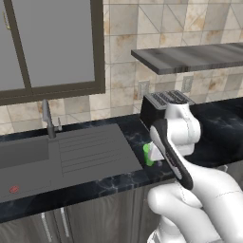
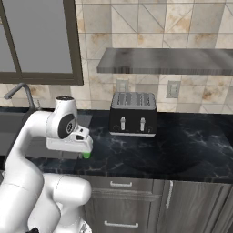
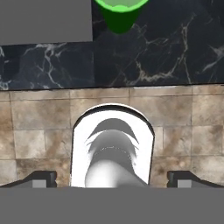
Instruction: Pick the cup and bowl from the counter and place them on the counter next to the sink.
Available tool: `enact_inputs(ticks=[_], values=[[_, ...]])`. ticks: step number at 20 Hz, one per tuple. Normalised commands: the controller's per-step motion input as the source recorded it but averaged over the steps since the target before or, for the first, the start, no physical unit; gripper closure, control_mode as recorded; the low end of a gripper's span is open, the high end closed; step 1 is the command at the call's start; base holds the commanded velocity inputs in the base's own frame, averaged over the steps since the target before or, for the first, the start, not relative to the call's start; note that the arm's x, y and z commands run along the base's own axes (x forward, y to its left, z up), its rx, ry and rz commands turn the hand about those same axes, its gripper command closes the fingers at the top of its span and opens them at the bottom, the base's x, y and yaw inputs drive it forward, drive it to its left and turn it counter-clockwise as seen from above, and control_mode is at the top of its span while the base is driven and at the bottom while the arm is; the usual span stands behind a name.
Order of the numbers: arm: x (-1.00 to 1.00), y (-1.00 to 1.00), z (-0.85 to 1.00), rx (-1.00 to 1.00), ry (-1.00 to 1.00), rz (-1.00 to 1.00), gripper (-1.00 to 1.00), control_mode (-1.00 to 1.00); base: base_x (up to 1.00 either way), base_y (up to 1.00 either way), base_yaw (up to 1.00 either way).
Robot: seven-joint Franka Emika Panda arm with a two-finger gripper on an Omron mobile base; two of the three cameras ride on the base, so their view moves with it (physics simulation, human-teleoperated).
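Black shiny marble counter [image 1: 114, 182] | small green tapered cup [image 1: 148, 154] stands right of grey sink [image 1: 71, 152] | gripper [image 3: 112, 179] wide open, holding nothing | go forward to cup, squeeze cup's middle.

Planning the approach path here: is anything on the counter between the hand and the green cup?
Nothing visible does. In the hand view the cup stands on bare black counter beyond the fingertips, beside the grey sink drainboard. The toaster stands off to the side.

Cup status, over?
Gripper open, empty. Cup upright on counter beside sink. Bowl unseen. Toaster behind, clear.
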Motion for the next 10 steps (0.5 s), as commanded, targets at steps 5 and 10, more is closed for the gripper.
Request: enact_inputs(ticks=[5,10], values=[[0.0,0.0,0.0,0.0,0.0,0.0,-1.0,-1.0,0.0,0.0,0.0],[0.0,0.0,0.0,0.0,0.0,0.0,-1.0,-1.0,0.0,0.0,0.0]])
